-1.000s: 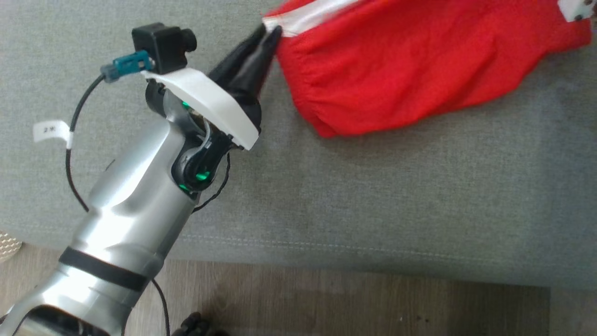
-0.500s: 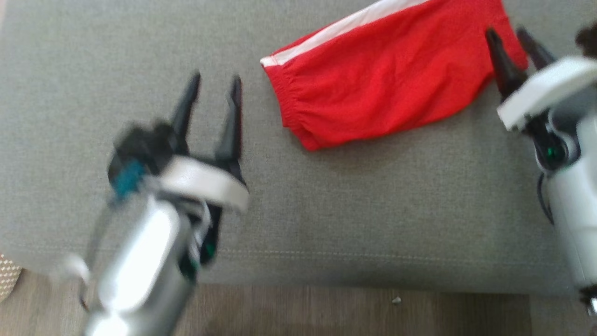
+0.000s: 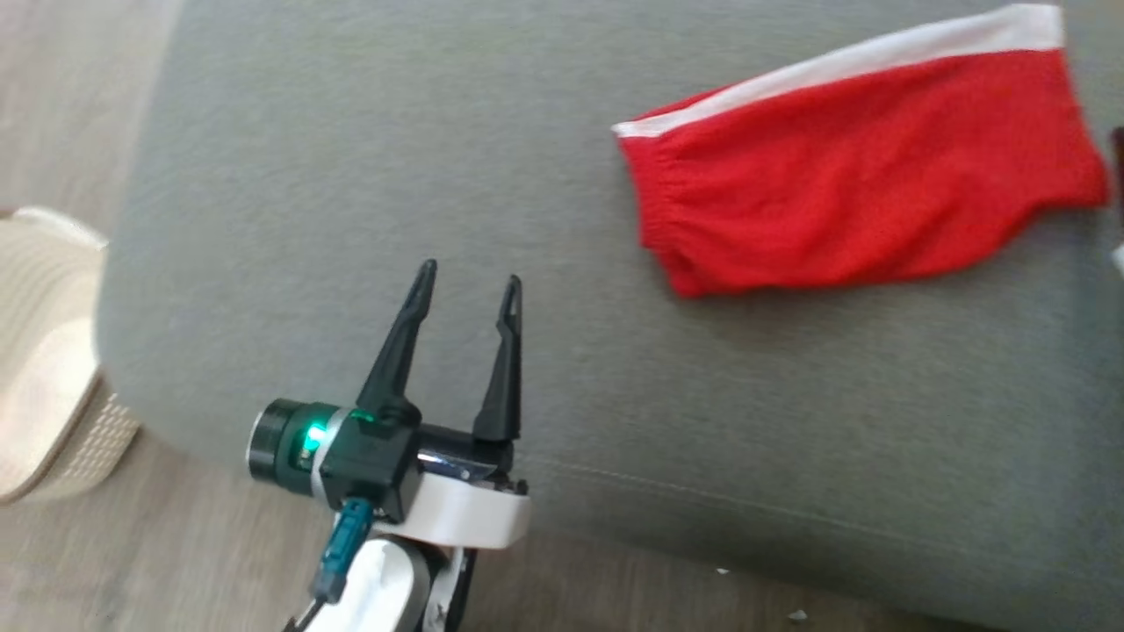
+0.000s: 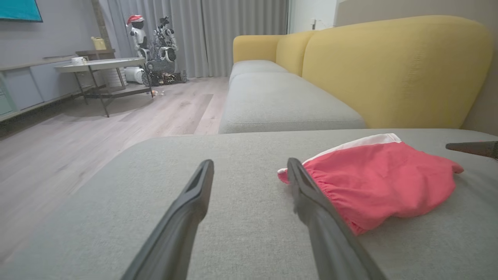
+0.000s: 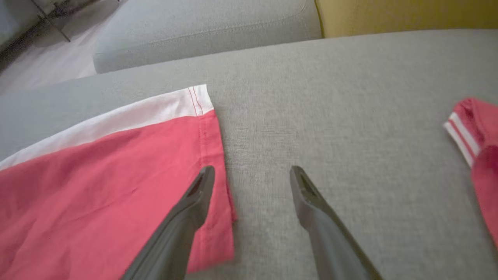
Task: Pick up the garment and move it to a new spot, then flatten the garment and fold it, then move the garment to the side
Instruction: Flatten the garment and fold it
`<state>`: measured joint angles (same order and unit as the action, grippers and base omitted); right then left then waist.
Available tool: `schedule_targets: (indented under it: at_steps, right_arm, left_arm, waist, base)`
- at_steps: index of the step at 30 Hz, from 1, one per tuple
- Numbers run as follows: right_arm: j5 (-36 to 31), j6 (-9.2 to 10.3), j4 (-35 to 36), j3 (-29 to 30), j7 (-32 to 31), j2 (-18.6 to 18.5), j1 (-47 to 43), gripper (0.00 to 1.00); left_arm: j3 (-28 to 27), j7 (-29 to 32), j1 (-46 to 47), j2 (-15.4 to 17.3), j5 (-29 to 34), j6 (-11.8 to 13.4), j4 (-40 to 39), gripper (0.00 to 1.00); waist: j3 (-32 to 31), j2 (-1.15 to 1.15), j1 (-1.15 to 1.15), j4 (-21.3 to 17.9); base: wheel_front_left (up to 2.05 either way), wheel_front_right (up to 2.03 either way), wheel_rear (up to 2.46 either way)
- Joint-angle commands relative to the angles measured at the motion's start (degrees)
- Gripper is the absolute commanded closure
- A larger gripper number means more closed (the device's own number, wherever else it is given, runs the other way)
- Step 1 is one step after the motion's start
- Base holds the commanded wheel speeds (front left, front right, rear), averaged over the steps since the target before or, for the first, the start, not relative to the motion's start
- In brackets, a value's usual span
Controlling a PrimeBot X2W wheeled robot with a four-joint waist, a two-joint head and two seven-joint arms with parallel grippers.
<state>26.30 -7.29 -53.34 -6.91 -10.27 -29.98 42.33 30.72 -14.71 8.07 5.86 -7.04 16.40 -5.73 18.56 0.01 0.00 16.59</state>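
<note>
Garment (image 3: 861,167): we list one pair of red shorts in a fine, faintly pebbled knit. A smooth white band runs along the far edge. The elastic waistband is gathered and puckered, and the hem is straight and stitched. It lies flat, folded into a rough oblong, at the upper right of the head view on the cushion (image 3: 351,175). We record its long axis as running left to right and tilted, with the right end farther from the robot. The waistband points to the robot's left and the hem to its right.

Cushion: grey woven upholstery, matte, with a rounded corner and a stitched seam along the front edge.

Left gripper (image 3: 471,274): two tapered dark fingers, spread and holding nothing. It sits over the cushion's front edge, apart from the waistband.

Right gripper (image 5: 252,170): fingers likewise spread and empty. One finger is over the hem corner and the other over bare cushion. We cannot tell whether either touches.

Second red cloth (image 5: 482,132): white-striped edge, apart from the garment.

Basket (image 3: 44,369): pale, perforated, on the wood-grain floor (image 3: 176,562).
</note>
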Motion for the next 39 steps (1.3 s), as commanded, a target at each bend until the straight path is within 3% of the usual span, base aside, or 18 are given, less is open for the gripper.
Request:
schedule_targets:
  at_steps: [1, 6, 13, 14, 15, 16, 18, 30, 35, 39]
  right_arm:
    - [-2.3, -0.2, 0.4, -0.5, -0.4, -1.9, 2.8, 0.0]
    - [-5.6, -0.2, -3.7, -0.3, -1.9, -2.6, 6.5, 0.0]
    - [-7.8, -0.2, -8.4, -2.3, -5.1, -0.4, 7.7, 0.0]
    - [-7.7, -0.2, -8.8, -2.6, -5.6, 0.1, 7.7, 0.09]
    - [-7.5, -0.2, -9.1, -3.0, -6.1, 0.5, 7.7, 0.32]
    - [-7.1, -0.2, -9.3, -3.5, -6.6, 0.8, 7.6, 0.47]
    - [-6.3, -0.2, -9.3, -4.3, -7.3, 1.5, 7.5, 1.0]
    - [-2.8, -0.2, -6.7, -7.6, -4.5, 1.2, 6.2, 1.0]
    - [-8.5, -0.2, -8.0, -9.1, -3.8, -2.3, 7.7, 1.0]
    - [-12.7, -0.2, -8.6, -9.3, -3.6, -2.9, 9.7, 1.0]
  left_arm:
    - [-1.7, -0.3, 0.8, -0.4, 0.8, -0.4, -2.6, 0.0]
    - [-2.0, -0.3, 0.9, -1.4, 1.7, -1.2, -3.3, 0.0]
    - [-2.1, -0.3, 1.3, -2.1, 3.4, -1.8, -3.1, 0.0]
    - [-2.1, -0.3, 1.3, -2.2, 3.5, -1.7, -3.0, 0.0]
    - [-2.1, -0.3, 1.3, -2.3, 3.7, -1.7, -3.0, 0.0]
    - [-2.2, -0.3, 1.2, -2.3, 3.8, -1.7, -2.9, 0.0]
    - [-2.4, -0.3, 1.0, -2.4, 4.0, -1.5, -2.8, 0.0]
    - [-3.9, -0.3, 0.1, -2.5, 4.5, -2.2, -2.6, 0.0]
    - [-4.3, -0.3, -0.6, -2.3, 4.8, -2.8, -2.6, 0.0]
    - [-4.3, -0.3, -0.9, -2.4, 4.8, -3.3, -2.3, 0.0]
  waist:
    - [1.5, -0.01, 0.0, 3.4]
    - [3.7, -0.01, 0.0, 5.9]
    - [4.6, -0.01, 0.0, 7.3]
    - [4.6, -0.01, 0.0, 7.4]
    - [4.6, -0.01, 0.0, 7.4]
    - [4.6, -0.01, 0.0, 7.3]
    - [4.2, -0.01, 0.0, 6.8]
    - [-0.3, -0.01, 0.0, -1.1]
    - [-2.3, -0.01, 0.0, -5.0]
    - [-3.1, -0.01, 0.0, -6.6]
  base:
    - [0.0, 0.0, 0.0]
    - [0.0, 0.0, 0.0]
    - [0.0, 0.0, 0.0]
    - [0.0, 0.0, 0.0]
    - [0.0, 0.0, 0.0]
    - [0.0, 0.0, 0.0]
    - [0.0, 0.0, 0.0]
    - [0.0, 0.0, 0.0]
    - [0.0, 0.0, 0.0]
    - [0.0, 0.0, 0.0]
